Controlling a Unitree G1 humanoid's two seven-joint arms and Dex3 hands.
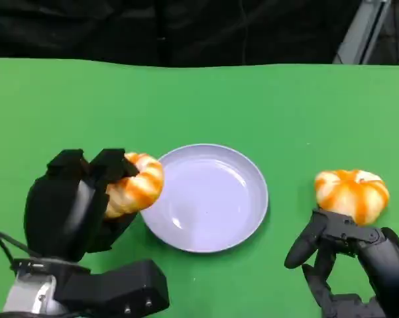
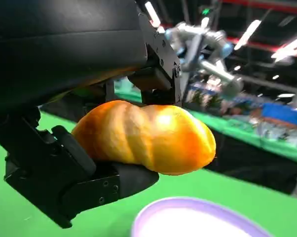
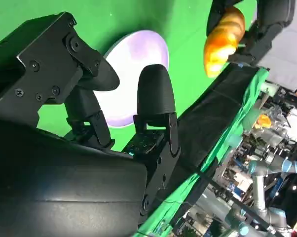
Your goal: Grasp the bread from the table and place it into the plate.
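Two hands sit nearest the camera. At seven o'clock the left hand [image 1: 77, 205] is clamped on a bread roll [image 1: 134, 185], lifted off the green table [image 1: 266, 99] and hanging just beside the plate's nine o'clock rim. At five o'clock the right hand [image 1: 348, 255] holds nothing, its fingers spread, just short of a second roll [image 1: 352, 193] lying on the table at three o'clock. The plate [image 1: 242, 212] is at the centre. To finish well, I would carry the held roll further toward three o'clock until it hangs over the plate's middle, lower it close, then release, so it cannot tip off the rim.
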